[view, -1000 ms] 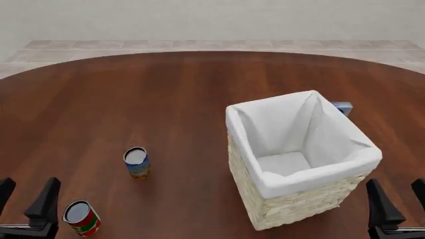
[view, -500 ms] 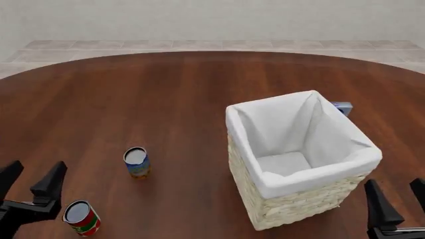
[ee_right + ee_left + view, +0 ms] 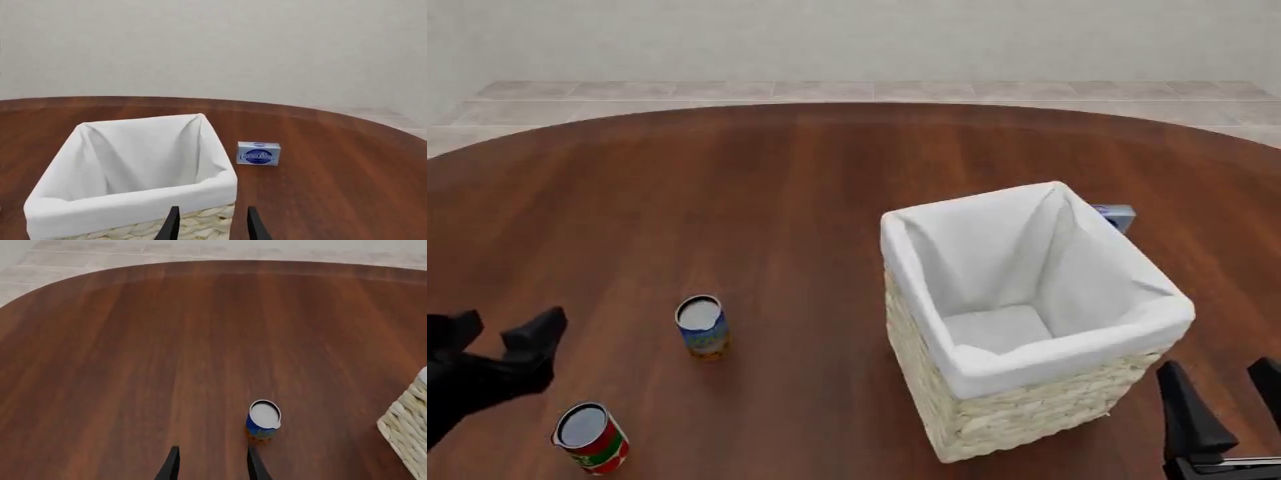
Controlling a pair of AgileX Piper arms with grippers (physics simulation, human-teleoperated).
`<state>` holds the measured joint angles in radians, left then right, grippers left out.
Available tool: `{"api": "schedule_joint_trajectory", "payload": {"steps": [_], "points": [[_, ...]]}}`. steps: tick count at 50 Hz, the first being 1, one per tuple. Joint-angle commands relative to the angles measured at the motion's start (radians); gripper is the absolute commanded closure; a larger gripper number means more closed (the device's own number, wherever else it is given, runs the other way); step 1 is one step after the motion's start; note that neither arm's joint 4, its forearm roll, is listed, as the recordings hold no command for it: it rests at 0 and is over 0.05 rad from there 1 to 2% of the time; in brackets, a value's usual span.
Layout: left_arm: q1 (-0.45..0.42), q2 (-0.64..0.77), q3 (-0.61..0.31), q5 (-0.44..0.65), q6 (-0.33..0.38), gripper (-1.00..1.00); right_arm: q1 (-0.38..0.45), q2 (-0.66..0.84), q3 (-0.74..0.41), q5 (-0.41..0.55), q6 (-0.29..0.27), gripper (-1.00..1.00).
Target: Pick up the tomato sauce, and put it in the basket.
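Note:
The tomato sauce (image 3: 591, 438), a small red-labelled can with a silvery top, stands upright near the table's front left edge. It is out of both wrist views. My left gripper (image 3: 507, 326) hovers open just behind and left of it, holding nothing; its fingers (image 3: 175, 460) frame bare wood. The basket (image 3: 1028, 412), tall pale wicker with a white liner, stands at the right with nothing showing inside. My right gripper (image 3: 1217, 370) is open at the front right beside the basket (image 3: 133, 197), and in its wrist view the gripper (image 3: 212, 214) faces the near rim.
A blue-and-orange can (image 3: 702, 326) stands upright between the tomato sauce and the basket, and appears again as the can (image 3: 263, 419) just beyond my left fingertips. A small blue box (image 3: 259, 153) lies behind the basket. The brown table (image 3: 761, 180) is round-edged.
My left gripper has moved slightly toward the back of the table and tilted, away from the tomato sauce can. The right gripper has hardly moved. Neither can has shifted.

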<state>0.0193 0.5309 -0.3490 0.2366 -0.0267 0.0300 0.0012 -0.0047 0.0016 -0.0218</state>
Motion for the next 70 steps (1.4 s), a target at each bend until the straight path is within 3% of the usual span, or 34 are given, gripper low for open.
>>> {"api": "schedule_joint_trajectory", "payload": {"steps": [1, 3, 11, 15, 36, 48, 57, 70], "points": [[0.011, 0.037, -0.103, 0.178, 0.029, -1.0, 0.004, 0.001, 0.0, 0.0, 0.0, -1.0], [-0.007, 0.037, -0.122, 0.214, 0.006, -1.0, 0.003, 0.001, 0.001, 0.0, 0.001, -1.0], [0.001, 0.074, -0.175, 0.3, 0.087, -1.0, 0.002, 0.001, 0.001, -0.001, -0.004, -1.0], [0.019, 0.078, -0.21, 0.343, 0.08, -1.0, 0.001, 0.001, 0.001, -0.002, -0.007, -1.0], [0.001, 0.085, -0.207, 0.534, 0.1, -1.0, -0.006, 0.001, 0.0, 0.004, 0.005, -1.0], [-0.04, 0.095, -0.218, 0.594, 0.059, -1.0, -0.007, 0.0, 0.0, 0.005, 0.008, -1.0], [-0.039, 0.11, -0.237, 0.625, 0.088, -1.0, -0.006, 0.0, 0.0, 0.006, 0.011, -1.0], [-0.058, 0.111, -0.18, 0.624, 0.076, -1.0, -0.007, 0.0, 0.0, 0.005, 0.012, -1.0]]}}
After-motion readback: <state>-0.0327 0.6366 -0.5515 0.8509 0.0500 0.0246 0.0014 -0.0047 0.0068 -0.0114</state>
